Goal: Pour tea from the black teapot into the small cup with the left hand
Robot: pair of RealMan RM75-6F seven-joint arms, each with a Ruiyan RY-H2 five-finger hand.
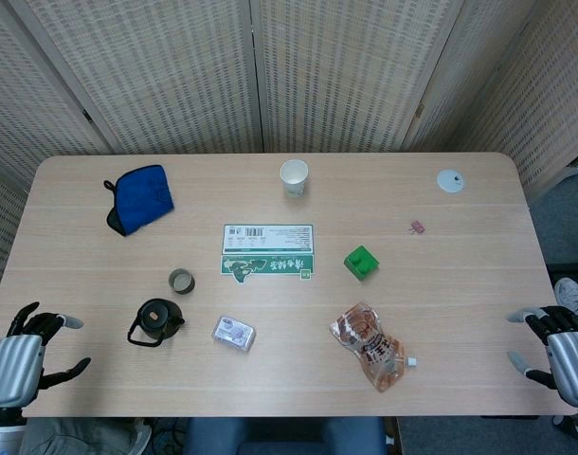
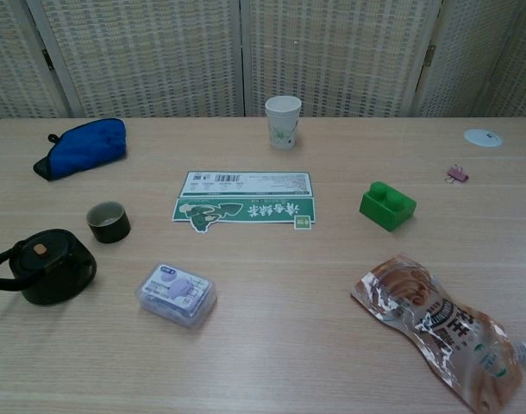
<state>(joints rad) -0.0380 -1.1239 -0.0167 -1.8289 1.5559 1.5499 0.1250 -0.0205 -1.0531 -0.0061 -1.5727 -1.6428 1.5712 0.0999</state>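
The black teapot (image 1: 157, 320) (image 2: 47, 266) stands upright near the table's front left, handle pointing left. Just beyond it sits the small dark cup (image 1: 181, 281) (image 2: 108, 222), upright and apart from the pot. My left hand (image 1: 22, 354) hovers at the front left table edge, left of the teapot, fingers spread and holding nothing. My right hand (image 1: 554, 349) is at the front right edge, also open and empty. Neither hand shows in the chest view.
A blue pouch (image 1: 140, 198) lies at the back left. A white paper cup (image 1: 294, 177), a green-and-white card (image 1: 267, 253), a green block (image 1: 362, 262), a snack pouch (image 1: 369, 346), a small plastic box (image 1: 233, 333), a white disc (image 1: 450, 180) and a pink clip (image 1: 418, 227) are spread around.
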